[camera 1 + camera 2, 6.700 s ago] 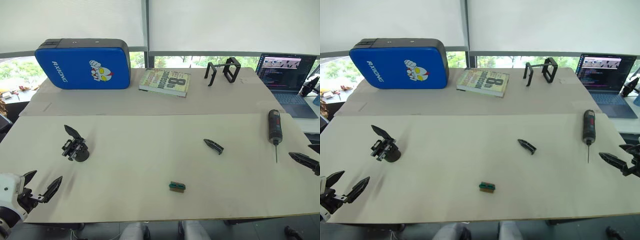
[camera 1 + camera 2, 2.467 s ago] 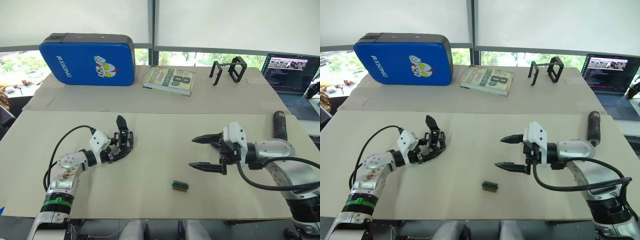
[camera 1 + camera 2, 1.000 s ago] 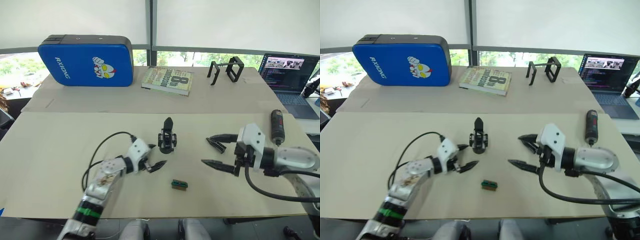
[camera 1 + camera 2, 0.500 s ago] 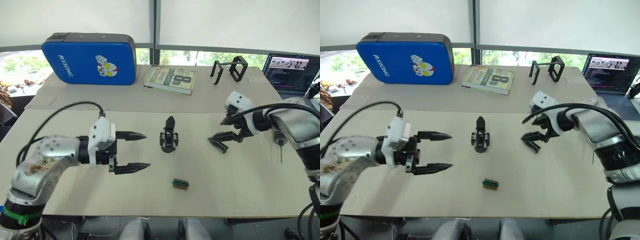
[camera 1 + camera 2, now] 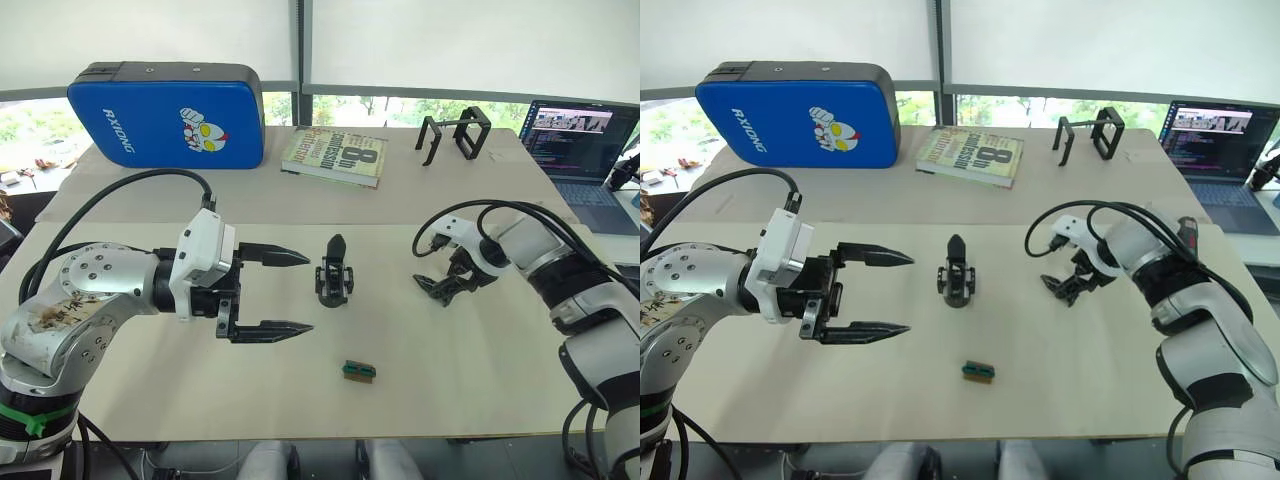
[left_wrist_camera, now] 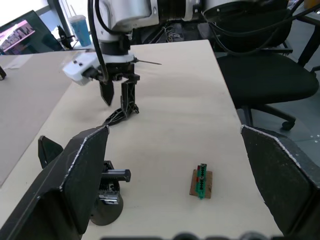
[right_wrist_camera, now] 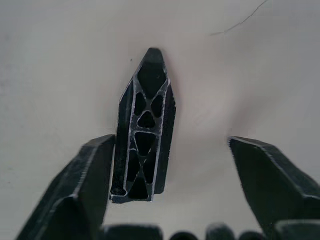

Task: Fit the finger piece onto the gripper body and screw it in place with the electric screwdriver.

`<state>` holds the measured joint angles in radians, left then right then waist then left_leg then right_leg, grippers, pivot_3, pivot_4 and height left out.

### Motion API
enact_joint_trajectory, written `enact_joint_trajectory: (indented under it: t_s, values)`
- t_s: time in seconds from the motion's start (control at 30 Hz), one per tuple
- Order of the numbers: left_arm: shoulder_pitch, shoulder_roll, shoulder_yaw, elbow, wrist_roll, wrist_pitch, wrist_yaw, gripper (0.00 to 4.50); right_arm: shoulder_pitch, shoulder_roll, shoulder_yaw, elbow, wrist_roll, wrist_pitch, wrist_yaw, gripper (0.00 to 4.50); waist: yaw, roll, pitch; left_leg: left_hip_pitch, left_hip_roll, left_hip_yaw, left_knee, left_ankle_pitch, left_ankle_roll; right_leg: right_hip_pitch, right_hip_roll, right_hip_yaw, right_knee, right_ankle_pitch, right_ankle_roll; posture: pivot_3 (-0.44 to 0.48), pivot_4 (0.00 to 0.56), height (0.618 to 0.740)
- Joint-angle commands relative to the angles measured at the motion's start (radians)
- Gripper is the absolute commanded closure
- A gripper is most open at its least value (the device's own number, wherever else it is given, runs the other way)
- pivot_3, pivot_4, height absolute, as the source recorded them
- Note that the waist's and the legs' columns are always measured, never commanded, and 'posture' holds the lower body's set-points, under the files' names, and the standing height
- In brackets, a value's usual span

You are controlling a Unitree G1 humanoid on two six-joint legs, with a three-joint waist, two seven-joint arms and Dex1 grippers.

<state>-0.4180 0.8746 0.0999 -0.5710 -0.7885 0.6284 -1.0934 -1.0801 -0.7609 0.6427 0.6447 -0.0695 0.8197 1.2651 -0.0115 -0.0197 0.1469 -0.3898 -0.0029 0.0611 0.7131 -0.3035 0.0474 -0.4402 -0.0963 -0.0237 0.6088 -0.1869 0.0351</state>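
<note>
Left gripper (image 5: 290,292) is spread wide, fingers level above the table (image 5: 480,380), at approx. 9 o'clock of the gripper body (image 5: 335,277), apart from it. Body stands upright near table centre, one finger up. Right gripper (image 5: 446,283) points down at the finger piece (image 7: 144,150), jaws wide w/ the piece between them: one finger (image 7: 85,190) just beside it, the other well clear. Piece lies flat at approx. 3 o'clock of the body. Small green part (image 5: 359,371) lies at 5 o'clock of the body. Screwdriver (image 5: 1187,232) at far right, partly hidden behind the right arm.
</note>
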Motion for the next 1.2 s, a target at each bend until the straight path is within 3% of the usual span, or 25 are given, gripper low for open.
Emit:
enact_joint_trajectory:
  t_s: [0.03,0.3,0.4,0.57,0.67,0.8,0.9,0.97,1.1,1.2]
  values:
    - [-0.014,0.008,0.008,-0.007,0.004,-0.012,0.006,0.0,-0.037,-0.001,-0.011,-0.015,-0.029,0.04,0.05,0.82,-0.001,0.0,0.0,0.0,0.0,0.0,0.0,0.0,0.0,0.0,0.0,0.0,0.0,0.0,0.0,0.0,0.15,0.74]
    - [-0.024,-0.002,-0.01,0.003,0.021,-0.026,0.007,0.0,0.025,-0.02,-0.005,-0.098,-0.085,0.033,0.072,0.82,0.001,0.0,0.0,0.001,0.0,0.0,0.0,0.001,-0.001,0.0,0.001,0.001,0.001,0.0,0.0,0.0,0.15,0.74]
    - [-0.03,-0.008,-0.018,0.007,0.025,-0.028,0.011,0.0,0.038,-0.014,-0.024,-0.098,-0.103,-0.016,0.044,1.61,0.0,0.0,0.0,0.001,0.0,0.0,0.0,0.001,-0.001,0.0,0.001,0.001,0.001,0.0,0.0,0.0,0.15,0.74]
    - [-0.039,-0.013,-0.031,0.02,0.036,-0.01,0.033,0.0,0.044,-0.039,-0.069,-0.093,-0.118,-0.185,0.027,3.32,-0.001,0.0,0.0,0.001,0.0,0.0,0.0,0.001,-0.002,0.0,0.002,0.001,0.001,0.0,0.0,0.0,0.15,0.74]
    - [-0.039,-0.027,-0.027,0.033,0.012,0.033,0.075,0.0,0.032,-0.045,-0.148,-0.119,-0.071,-0.208,0.043,3.38,0.0,0.0,0.0,0.001,0.0,0.0,0.0,0.001,-0.002,0.0,0.002,0.002,0.001,0.0,0.0,0.0,0.15,0.74]
    - [-0.062,-0.149,0.0,0.06,-0.039,0.149,0.307,0.0,0.083,-0.06,-0.312,-0.257,-0.023,-0.292,-0.071,3.38,0.002,0.0,0.0,0.001,0.001,0.0,0.0,0.001,-0.002,0.0,0.001,0.002,0.002,0.0,0.0,0.0,0.15,0.74]
    - [-0.089,-0.285,0.054,0.076,-0.188,0.245,0.507,0.0,0.107,0.009,-0.459,-0.401,0.06,-0.24,-0.172,3.38,0.005,0.0,0.001,0.001,0.001,-0.001,0.0,0.001,-0.002,0.0,0.001,0.003,0.002,0.001,0.001,0.0,0.15,0.74]
    - [-0.097,-0.332,0.085,0.076,-0.254,0.281,0.581,0.0,0.114,0.037,-0.497,-0.456,0.084,-0.192,-0.202,3.38,-0.001,0.0,0.001,0.001,0.001,0.0,0.001,0.001,-0.002,0.0,0.001,0.005,0.003,0.001,0.001,0.0,0.15,0.74]
    - [-0.158,-0.517,0.182,0.198,-0.375,0.279,0.907,0.0,0.154,0.152,-0.603,-0.644,0.197,-0.188,-0.295,3.38,0.003,0.0,0.001,0.002,0.001,-0.001,0.0,0.001,-0.002,0.0,0.0,0.006,0.003,0.001,0.001,0.0,0.15,0.74]
    - [-0.189,-0.562,0.199,0.218,-0.386,0.261,0.981,0.0,0.203,0.193,-0.616,-0.756,0.223,-0.157,-0.35,3.38,0.004,0.0,0.001,0.002,0.0,-0.001,0.0,0.002,-0.003,0.0,0.0,0.006,0.004,0.002,0.0,0.0,0.15,0.74]
